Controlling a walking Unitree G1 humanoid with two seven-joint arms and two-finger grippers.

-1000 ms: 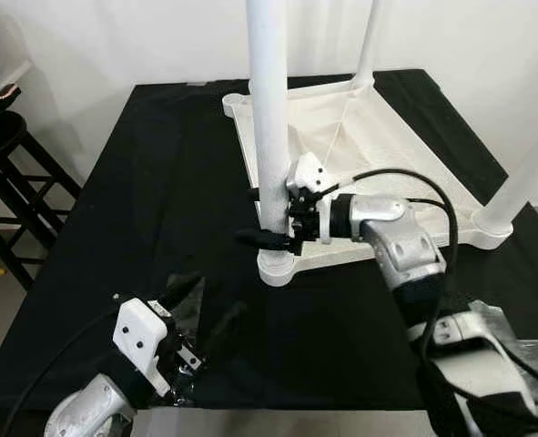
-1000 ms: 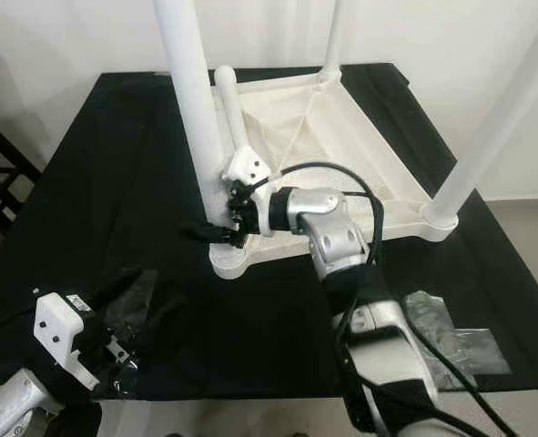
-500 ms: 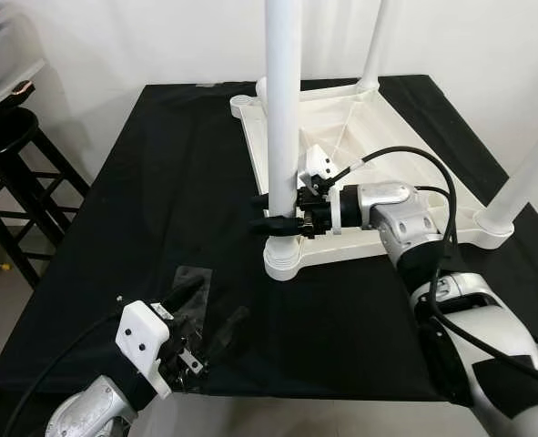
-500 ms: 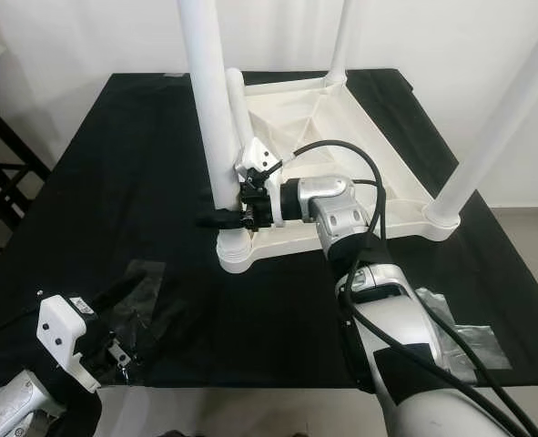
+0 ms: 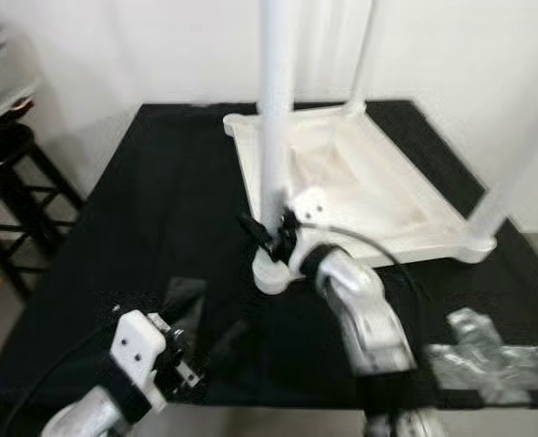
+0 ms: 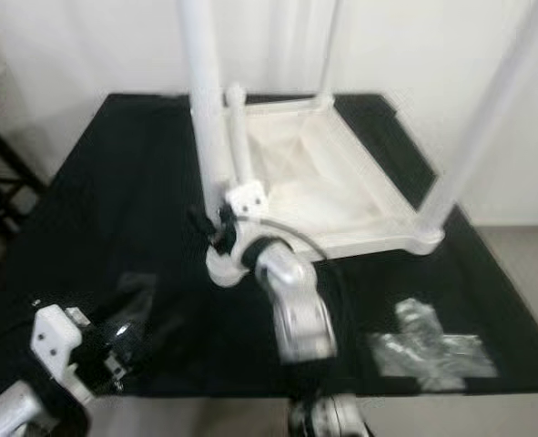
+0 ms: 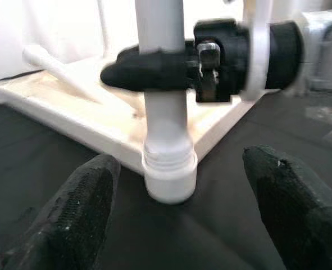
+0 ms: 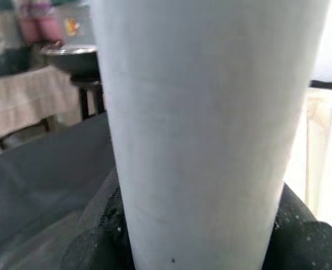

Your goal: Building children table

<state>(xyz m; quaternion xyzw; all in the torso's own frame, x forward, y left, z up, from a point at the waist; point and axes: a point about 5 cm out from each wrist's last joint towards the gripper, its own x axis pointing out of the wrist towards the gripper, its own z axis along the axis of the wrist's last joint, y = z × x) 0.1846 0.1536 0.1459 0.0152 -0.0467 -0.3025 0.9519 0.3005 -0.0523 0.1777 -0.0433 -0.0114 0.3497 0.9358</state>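
The right pincer (image 5: 270, 238) is clamped on the near leg (image 5: 276, 118), low by its socket on the upturned table (image 5: 405, 196). The left pincer (image 7: 182, 225) hovers spread apart nearby over the black tabletop (image 5: 150, 209). Crumpled plastic (image 5: 487, 360) lies right; a stool (image 5: 14, 196) stands left.

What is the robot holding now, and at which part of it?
The right gripper is shut on the white table leg, low on the leg, just above its socket. The left gripper is open and holds nothing.
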